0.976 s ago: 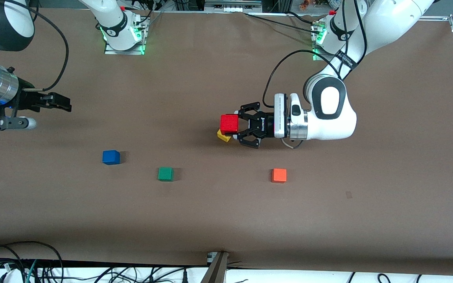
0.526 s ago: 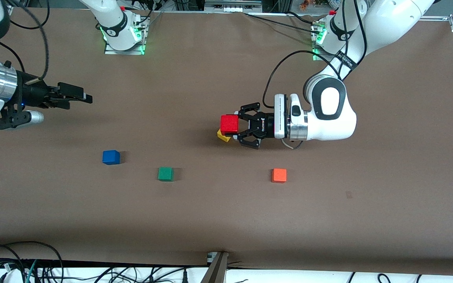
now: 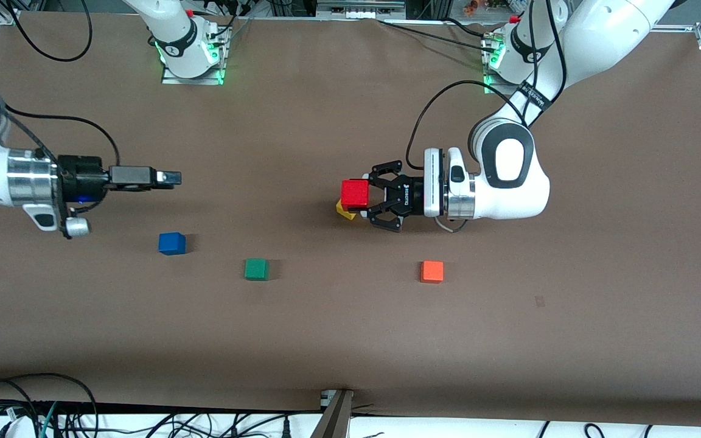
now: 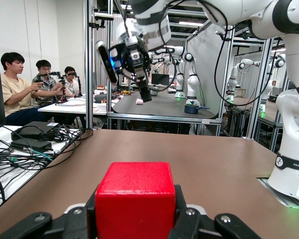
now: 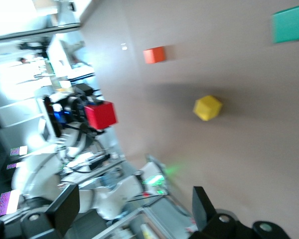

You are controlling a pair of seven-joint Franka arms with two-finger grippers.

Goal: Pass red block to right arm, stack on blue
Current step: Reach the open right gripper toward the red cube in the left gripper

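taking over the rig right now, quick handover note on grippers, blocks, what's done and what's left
Left gripper: shut on the red block, held up over the yellow cube mid-table.
Right gripper: open, holding nothing, in the air toward the right arm's end, pointing at the red block.
Blue cube: on the table, nothing on it.
Done: red block picked up.
Left: handover to the right gripper, then stack the red block on the blue cube.

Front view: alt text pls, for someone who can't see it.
The left gripper holds the red block in the air over a yellow cube, while the right gripper hangs above the table near the blue cube. Green and orange cubes sit nearer the camera.
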